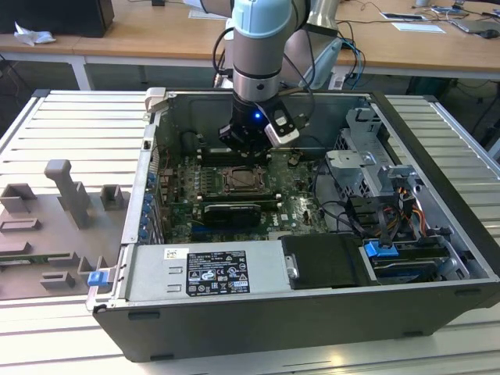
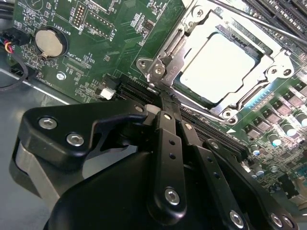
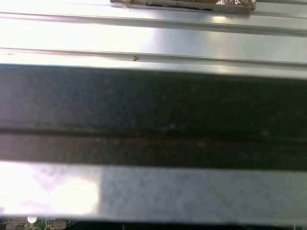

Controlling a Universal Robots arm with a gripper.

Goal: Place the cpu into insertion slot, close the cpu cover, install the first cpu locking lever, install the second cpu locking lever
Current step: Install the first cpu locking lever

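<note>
**A:** Start close in. What do you get in the second wrist view?

**B:** The black end effector, nearest of all. Its linkage arms run together to a narrow tip, so the fingers look drawn closed, and I see nothing clamped between them. The tip sits just beside the near corner of the socket, over the long black slot that runs along that edge.

**A:** And the chip?

**B:** The cpu lies flat in the insertion slot, its pale metal top facing up. The cpu cover is folded down over it, framing the chip through its window. Thin silvery lever rods cross the far side of the socket. Whether they are hooked under their catches, I cannot tell.

**A:** Anything else on the board there?

**B:** A round coin battery off to one side on the green motherboard.

**A:** Now the exterior view, nearest first.

**B:** The grey table carries an open computer case, with its power supply along the near wall. Beyond that lies the board, with the socket in its middle. The arm comes down from above, and the end effector hangs just behind the socket. Drive bays and cable bundles fill the exterior view's right. Grey moulded fixtures stand on the table at the exterior view's left. Wooden desks are farthest back.

**A:** The first wrist view?

**B:** A dark band between pale metal surfaces. I can't identify it.
</note>
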